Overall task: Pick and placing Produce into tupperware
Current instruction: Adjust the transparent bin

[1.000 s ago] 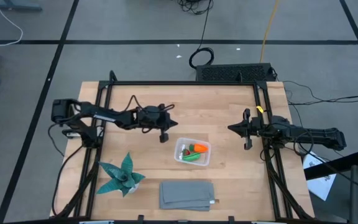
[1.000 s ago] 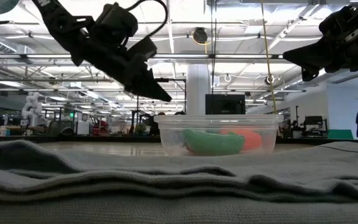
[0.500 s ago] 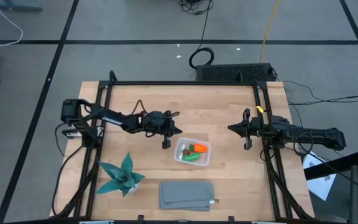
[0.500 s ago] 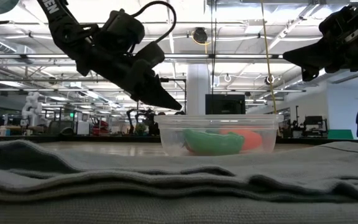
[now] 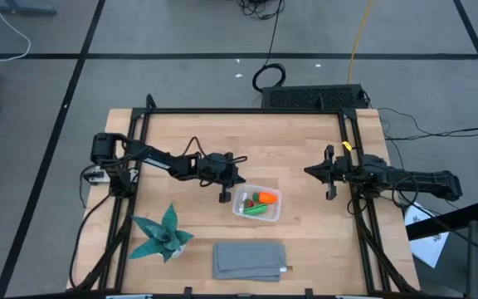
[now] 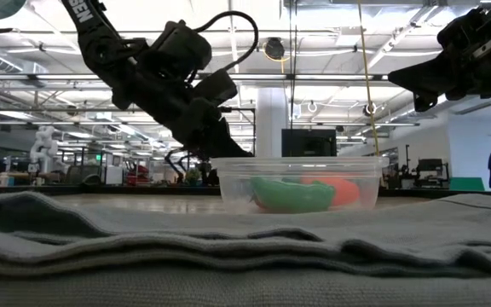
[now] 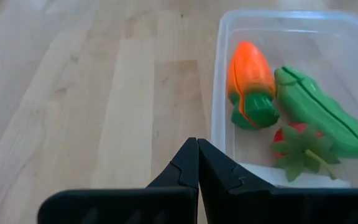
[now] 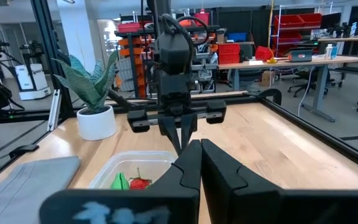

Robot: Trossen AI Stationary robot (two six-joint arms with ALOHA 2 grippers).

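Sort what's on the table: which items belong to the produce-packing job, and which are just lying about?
Job: tupperware, holding the carrot, pod and strawberry.
Lying about: teal plant, grey cloth.

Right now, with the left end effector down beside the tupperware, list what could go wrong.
1. The left end effector, fingers shut, sits close to the tupperware wall; a slight sideways drift could shove the light container across the wood.
2. A knock might jostle the carrot, green pod and strawberry lying loose inside.
3. The right end effector hovers shut over the table's right side; if it comes in too, the arms could crowd each other.
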